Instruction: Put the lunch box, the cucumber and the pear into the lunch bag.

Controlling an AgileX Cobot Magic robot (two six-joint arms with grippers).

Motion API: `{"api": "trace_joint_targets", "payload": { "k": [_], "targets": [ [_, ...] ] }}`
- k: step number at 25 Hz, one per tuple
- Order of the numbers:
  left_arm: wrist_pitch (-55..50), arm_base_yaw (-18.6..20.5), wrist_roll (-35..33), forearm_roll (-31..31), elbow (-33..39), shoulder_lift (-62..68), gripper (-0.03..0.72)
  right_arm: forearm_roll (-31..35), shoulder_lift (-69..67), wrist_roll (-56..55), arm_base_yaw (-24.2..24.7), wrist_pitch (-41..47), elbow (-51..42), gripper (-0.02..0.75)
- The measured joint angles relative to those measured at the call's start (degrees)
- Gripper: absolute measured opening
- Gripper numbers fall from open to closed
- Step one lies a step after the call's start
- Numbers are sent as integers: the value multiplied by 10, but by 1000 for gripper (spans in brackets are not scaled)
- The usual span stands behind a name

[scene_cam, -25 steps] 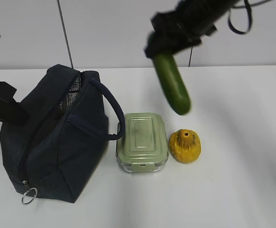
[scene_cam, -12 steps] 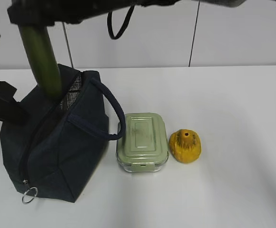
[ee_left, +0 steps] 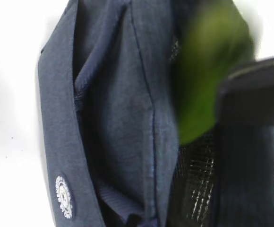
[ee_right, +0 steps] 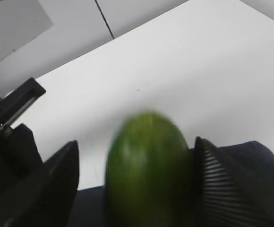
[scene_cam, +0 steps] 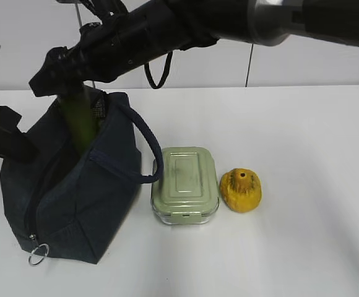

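Note:
The navy lunch bag (scene_cam: 93,198) stands at the left with its top unzipped. The dark-green cucumber (scene_cam: 80,124) stands nearly upright, its lower end inside the bag's mouth. My right gripper (scene_cam: 60,77) reaches across above it. In the right wrist view its jaws stand open around the blurred cucumber (ee_right: 149,165), with a gap on the left side. My left gripper (scene_cam: 9,145) is shut on the bag's fabric (ee_left: 113,118) at its left edge. The sage-lidded lunch box (scene_cam: 185,184) and the yellow pear (scene_cam: 241,190) sit on the table right of the bag.
The bag's loop handle (scene_cam: 145,145) arches toward the lunch box. A metal ring pull (scene_cam: 38,254) hangs at the bag's front corner. The right arm (scene_cam: 241,18) spans the top of the scene. White table (scene_cam: 315,185) stretches to the right.
The right arm carried the cucumber from mid-table leftward over the bag and lowered it. The jaws have widened and the cucumber has sunk deeper into the opening. The left arm stayed put.

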State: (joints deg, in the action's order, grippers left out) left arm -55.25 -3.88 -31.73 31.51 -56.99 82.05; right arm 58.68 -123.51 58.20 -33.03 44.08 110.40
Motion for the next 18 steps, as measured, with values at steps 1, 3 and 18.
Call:
{"api": "trace_joint_targets", "payload": {
  "k": [1,3,18],
  "targets": [
    [-1,0,0,0,0,0,8,-26,5,-16,4,6,0,622],
    [-1,0,0,1,0,0,8,-83,27,-61,20,19,0,611],
    [-4,0,0,0,0,0,8,-517,69,-473,144,260,-29,594]
  ]
}}
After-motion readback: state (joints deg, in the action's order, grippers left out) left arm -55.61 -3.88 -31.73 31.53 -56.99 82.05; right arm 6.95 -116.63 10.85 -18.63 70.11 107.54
